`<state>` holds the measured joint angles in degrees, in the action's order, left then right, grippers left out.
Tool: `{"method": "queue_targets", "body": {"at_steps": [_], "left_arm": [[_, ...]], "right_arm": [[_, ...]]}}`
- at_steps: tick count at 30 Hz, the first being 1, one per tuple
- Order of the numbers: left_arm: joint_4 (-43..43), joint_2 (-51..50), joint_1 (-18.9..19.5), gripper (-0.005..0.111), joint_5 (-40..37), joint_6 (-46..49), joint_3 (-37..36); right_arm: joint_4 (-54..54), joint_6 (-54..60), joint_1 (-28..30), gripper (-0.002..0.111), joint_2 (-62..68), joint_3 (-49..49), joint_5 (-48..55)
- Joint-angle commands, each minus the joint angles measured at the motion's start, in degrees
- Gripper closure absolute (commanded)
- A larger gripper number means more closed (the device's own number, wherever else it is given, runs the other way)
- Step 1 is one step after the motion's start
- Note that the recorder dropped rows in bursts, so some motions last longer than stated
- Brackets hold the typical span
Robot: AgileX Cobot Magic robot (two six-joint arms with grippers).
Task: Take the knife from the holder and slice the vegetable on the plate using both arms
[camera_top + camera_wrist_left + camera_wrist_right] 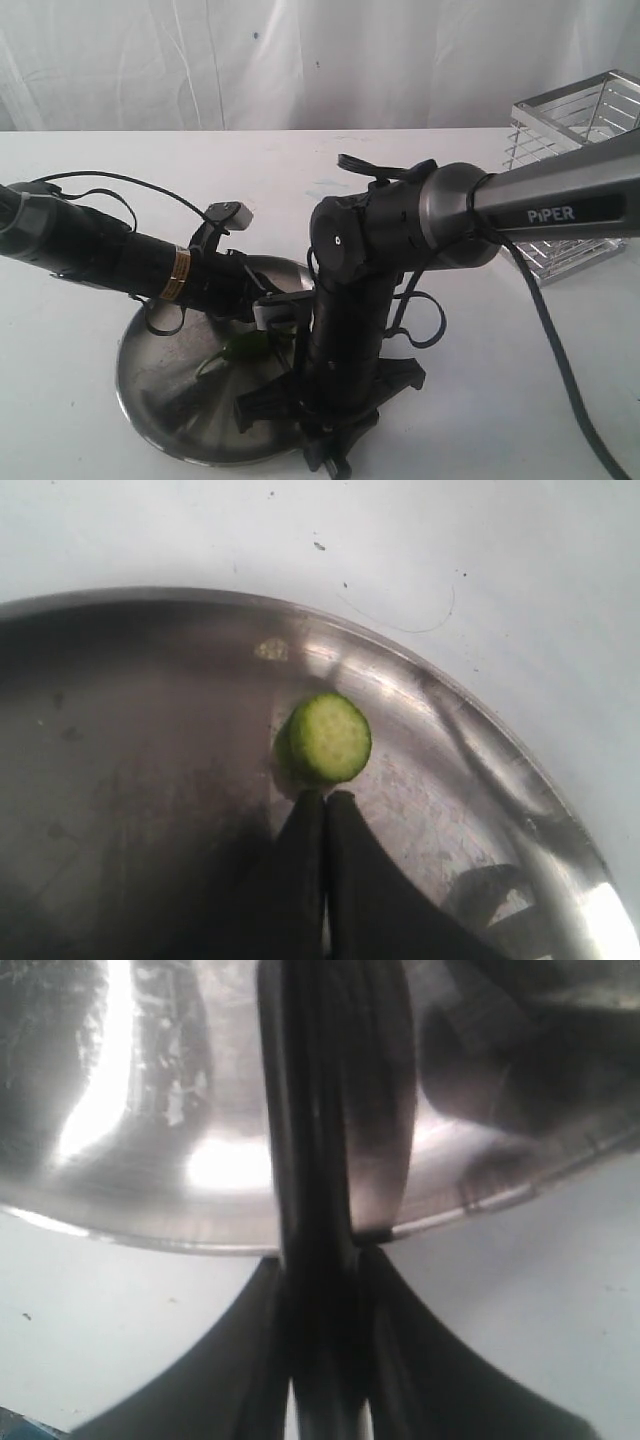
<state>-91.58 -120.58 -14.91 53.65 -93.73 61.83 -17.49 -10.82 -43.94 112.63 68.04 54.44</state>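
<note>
The scuffed silver plate [160, 385] lies front-centre on the white table. On it the dark green vegetable [243, 349] shows just below my left gripper [275, 318], which reaches in from the left. In the left wrist view my left gripper [325, 796] is shut, its tips touching a round green cut face [328, 737]; whether this is the chili end-on or a slice I cannot tell. My right gripper [325, 1260] is shut on the knife [335, 1110], whose dark blade lies over the plate's rim [150, 1230]. The chrome wire holder [575, 150] stands at the back right.
The right arm [350, 330], marked PiPER, bends down over the plate's right front and hides that part of it. A black cable [560, 350] trails across the table at the right. White cloth hangs behind the table.
</note>
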Motion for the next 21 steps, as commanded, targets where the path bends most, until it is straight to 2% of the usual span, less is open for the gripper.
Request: {"method": "queue_targets", "body": {"at_steps": [1, 9, 16, 21], "left_arm": [[-6.6, -2.43, -0.55, 0.107, -5.36, -0.63, -1.2], [-4.66, -0.19, -0.17, 0.107, -4.99, -1.31, -1.1], [0.32, 5.11, 3.56, 0.107, 1.91, -0.49, -0.99], [0.18, 5.55, 3.74, 0.107, 4.01, -0.49, -1.22]], "right_arm": [[5.49, -2.96, 0.52, 0.108, 0.03, -0.14, -0.69], [10.66, -6.26, 0.52, 0.108, 0.03, -0.14, -0.34], [10.06, -5.66, 0.52, 0.108, 0.03, -0.14, -0.34], [8.73, -4.33, 0.52, 0.108, 0.03, -0.14, -0.34]]}}
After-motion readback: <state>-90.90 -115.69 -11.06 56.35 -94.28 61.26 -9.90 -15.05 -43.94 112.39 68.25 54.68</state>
